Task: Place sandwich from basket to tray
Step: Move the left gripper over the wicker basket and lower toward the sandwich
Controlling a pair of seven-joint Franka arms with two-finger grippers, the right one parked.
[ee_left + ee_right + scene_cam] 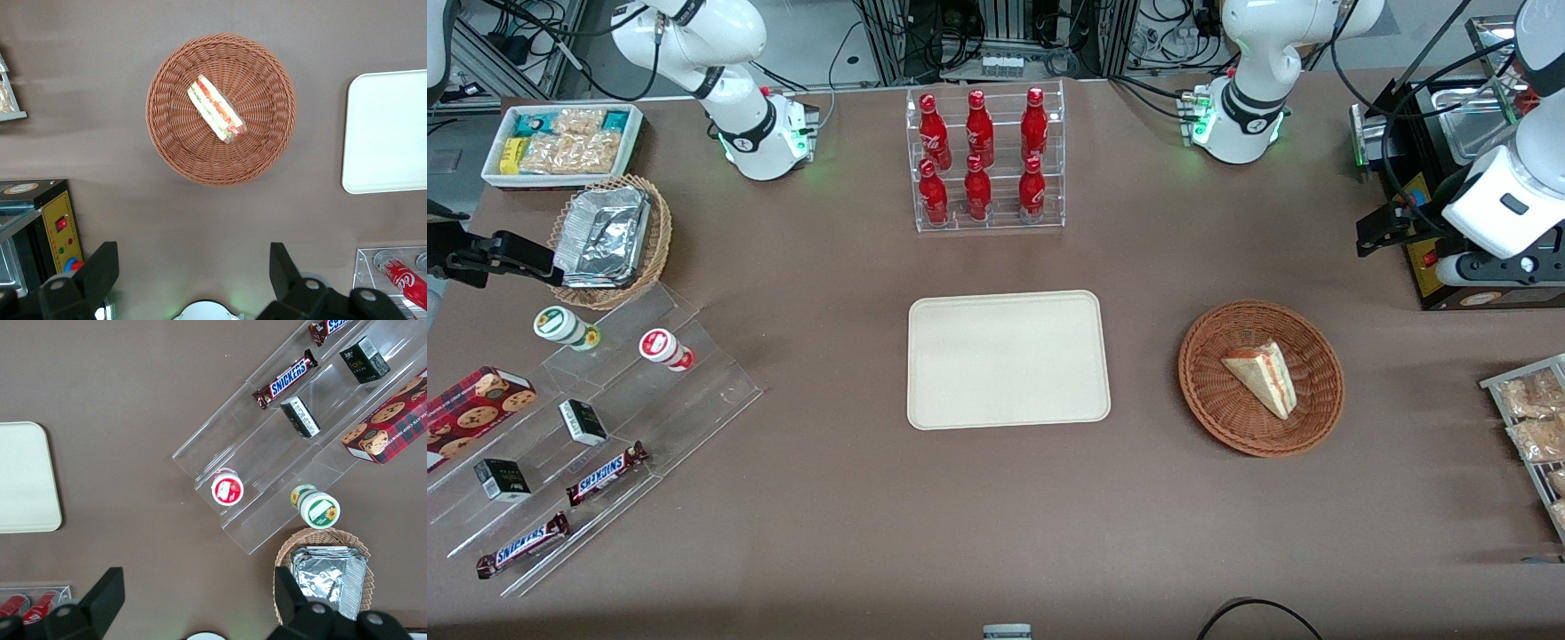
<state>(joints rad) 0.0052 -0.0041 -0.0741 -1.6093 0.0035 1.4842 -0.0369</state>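
Note:
The sandwich [1263,378], a pale bread wedge with red and green filling, lies in the round reddish-brown wicker basket [1227,418]. The cream tray [1008,360] lies flat on the table beside the basket, toward the parked arm's end, with nothing on it. My left gripper [1383,233] hangs high above the table, farther from the front camera than the basket, beside a black appliance. It is open and holds nothing. The left wrist view looks down on the sandwich [215,109], the basket [167,147], a part of the tray [387,133] and the wide-apart gripper [193,273].
A clear rack of red bottles [985,160] stands farther from the front camera than the tray. A black appliance [1449,178] and a rack of snack packets [1529,427] sit at the working arm's end. Stepped clear shelves with snacks [587,444] lie toward the parked arm's end.

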